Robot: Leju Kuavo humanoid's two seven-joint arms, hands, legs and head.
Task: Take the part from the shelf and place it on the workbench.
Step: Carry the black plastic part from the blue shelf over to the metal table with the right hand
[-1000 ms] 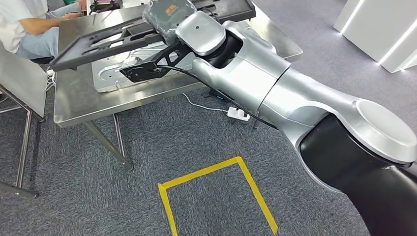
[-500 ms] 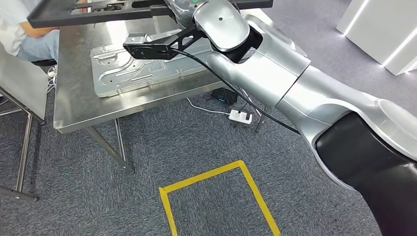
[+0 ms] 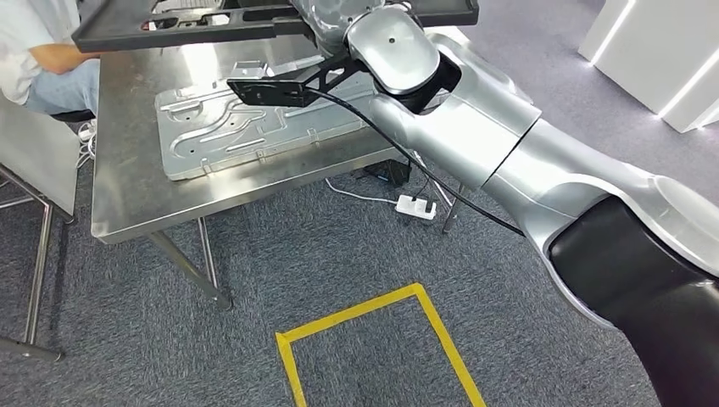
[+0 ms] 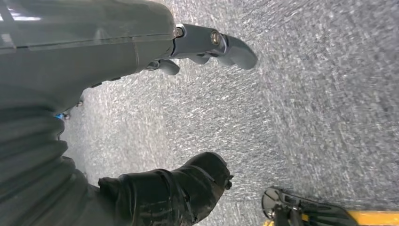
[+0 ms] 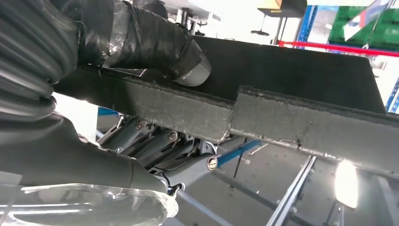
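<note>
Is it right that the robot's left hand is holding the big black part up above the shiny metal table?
Not quite. It is the right hand that grips the black part, as the right wrist view shows. The left hand hangs over the carpet and holds nothing. The part is indeed up above the metal table.

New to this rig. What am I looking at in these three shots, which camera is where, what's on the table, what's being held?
It is a two-legged humanoid robot with silver arms and many-fingered hands. The head view looks down from high on its body: the right arm reaches over a steel workbench, carrying a flat black cut-out panel. An embossed silver metal sheet lies on the bench; a person sits at its far corner. The right wrist view sits just behind the right hand, which grips the panel's edge. The left wrist view shows the left hand, holding nothing, above grey carpet.
</note>
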